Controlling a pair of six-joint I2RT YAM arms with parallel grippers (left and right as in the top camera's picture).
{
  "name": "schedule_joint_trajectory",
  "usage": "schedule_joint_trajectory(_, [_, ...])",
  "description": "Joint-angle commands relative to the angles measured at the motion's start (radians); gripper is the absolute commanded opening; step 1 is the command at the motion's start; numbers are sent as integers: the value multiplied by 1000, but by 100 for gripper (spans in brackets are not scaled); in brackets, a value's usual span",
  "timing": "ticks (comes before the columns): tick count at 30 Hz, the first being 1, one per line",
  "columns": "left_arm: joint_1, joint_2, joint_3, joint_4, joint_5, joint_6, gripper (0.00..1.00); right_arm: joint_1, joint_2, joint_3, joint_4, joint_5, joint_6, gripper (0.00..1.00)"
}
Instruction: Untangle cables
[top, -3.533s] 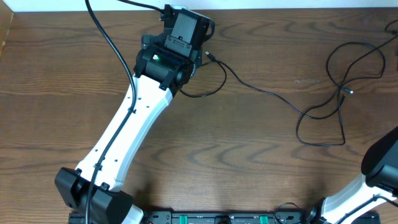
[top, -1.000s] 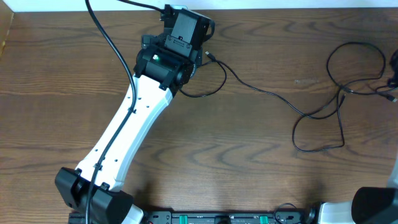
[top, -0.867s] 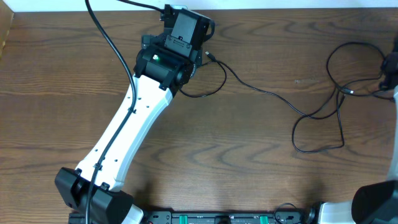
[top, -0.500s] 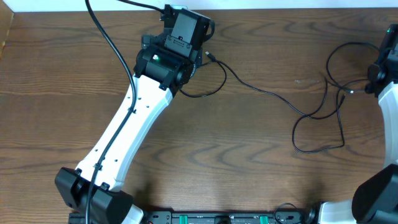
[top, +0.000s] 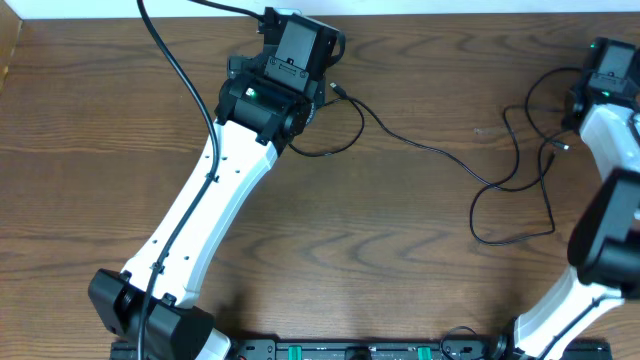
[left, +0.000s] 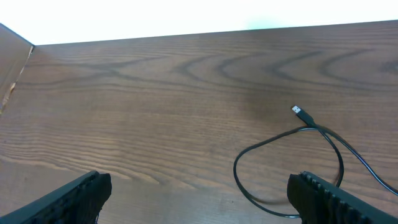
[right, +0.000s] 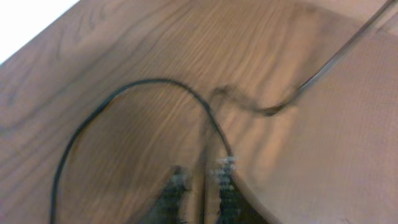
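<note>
Thin black cables (top: 440, 150) run across the wooden table from a small plug (top: 338, 91) beside my left arm to tangled loops (top: 512, 212) at the right. My left gripper (top: 298, 28) is at the far centre, open wide and holding nothing. In the left wrist view its fingers (left: 81, 194) flank bare wood, with the plug (left: 300, 112) and a cable loop (left: 239, 180) ahead. My right gripper (top: 603, 62) is at the far right over the loops. In the blurred right wrist view its jaws (right: 202, 183) stand slightly apart with a cable strand (right: 210, 124) in the narrow gap.
A second plug end (top: 558, 147) lies among the right-hand loops. A thick black robot cable (top: 180, 70) runs along my left arm. The table's far edge meets a white wall (top: 450, 8), and its left edge (top: 10, 60) is in view.
My right arm swung in from the right edge to the far right corner, pulling part of the cable with it. Its jaws have parted slightly. The left arm has not moved.
</note>
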Motion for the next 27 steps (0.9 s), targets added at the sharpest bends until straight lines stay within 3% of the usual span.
schedule_joint_trajectory(1, [0,-12,2,-3,-2,-13,96,-4,103,82,8,-86,2,67])
schedule_joint_trajectory(2, [0,-12,1,-3,-2,-13,95,-5,124,93,4,-116,0,99])
schedule_joint_trajectory(12, [0,-12,2,-3,-2,-13,95,-4,100,102,-107,-174,-78,99])
schedule_joint_trajectory(21, [1,-12,2,-3,-2,-13,95,1,-160,101,-175,-270,-122,99])
schedule_joint_trajectory(27, [0,-12,1,-3,-2,-13,96,19,-342,101,-346,-356,-122,99])
